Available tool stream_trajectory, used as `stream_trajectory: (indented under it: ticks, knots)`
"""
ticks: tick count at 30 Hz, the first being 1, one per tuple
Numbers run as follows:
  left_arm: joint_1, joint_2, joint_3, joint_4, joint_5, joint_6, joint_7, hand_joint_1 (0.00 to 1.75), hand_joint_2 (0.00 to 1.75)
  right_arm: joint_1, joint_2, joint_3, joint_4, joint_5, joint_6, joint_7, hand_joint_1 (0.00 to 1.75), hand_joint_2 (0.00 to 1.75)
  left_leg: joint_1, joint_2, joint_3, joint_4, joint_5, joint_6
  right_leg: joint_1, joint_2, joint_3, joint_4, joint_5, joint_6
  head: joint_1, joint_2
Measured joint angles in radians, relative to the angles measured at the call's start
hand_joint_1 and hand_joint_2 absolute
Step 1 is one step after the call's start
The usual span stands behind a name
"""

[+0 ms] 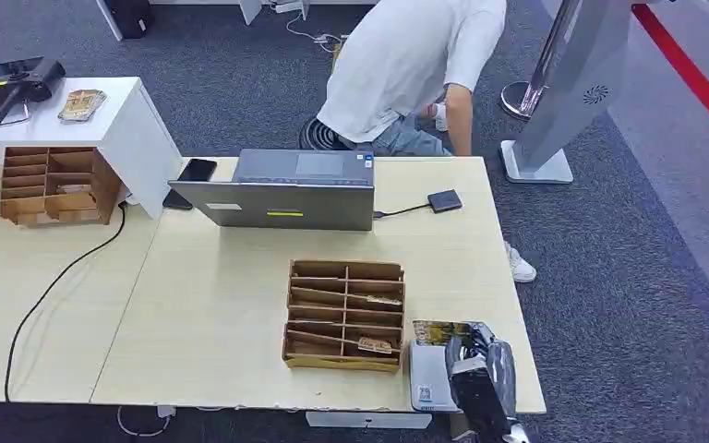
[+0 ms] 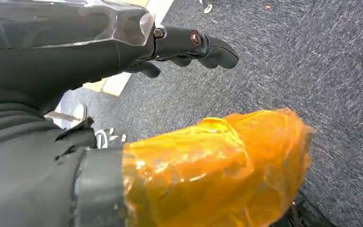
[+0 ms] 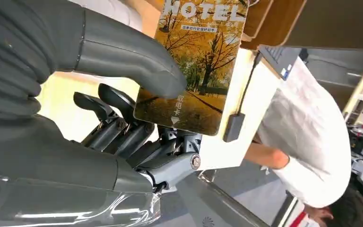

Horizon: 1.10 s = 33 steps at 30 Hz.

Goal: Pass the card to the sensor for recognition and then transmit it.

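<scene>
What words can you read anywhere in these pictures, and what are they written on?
"HOTEL": big white letters on the card with yellow trees, pinched by the right robot hand.
Small white lines under "HOTEL" and beside the arrow on the card: the first too small to read, the second "取电卡".
Sticker on the laptop: too blurred to read.
Print on the white device at the table edge: too small.

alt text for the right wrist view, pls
The robot's right hand pinches a glossy hotel key card printed with yellow autumn trees between its grey thumb and dark fingers. Beyond it, a person in a white T-shirt bends over beside the pale wooden table.
</scene>
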Motion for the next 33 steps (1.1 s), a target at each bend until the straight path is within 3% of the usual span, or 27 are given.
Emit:
stream_trajectory:
  ticks: [14, 22, 33]
  knots:
    - [-0.001, 0.000, 0.005, 0.000, 0.003, 0.002, 0.000, 0.00, 0.00, 0.004, -0.006, 0.000, 0.029, 0.007, 0.025, 0.079, 1.75, 1.75, 0.000, 0.000, 0.000, 0.000, 0.000, 0.000, 0.000, 0.000, 0.000, 0.000, 0.000, 0.000, 0.000, 0.000]
    - [-0.001, 0.000, 0.005, 0.000, 0.005, 0.006, 0.000, 0.00, 0.00, 0.006, -0.045, 0.000, 0.040, -0.011, 0.063, 0.163, 1.75, 1.75, 0.000, 0.000, 0.000, 0.000, 0.000, 0.000, 0.000, 0.000, 0.000, 0.000, 0.000, 0.000, 0.000, 0.000]
    - [-0.001, 0.000, 0.006, 0.000, 0.011, 0.010, 0.000, 0.00, 0.00, 0.009, -0.084, 0.001, 0.040, -0.014, 0.073, 0.206, 1.75, 1.75, 0.000, 0.000, 0.000, 0.000, 0.000, 0.000, 0.000, 0.000, 0.000, 0.000, 0.000, 0.000, 0.000, 0.000]
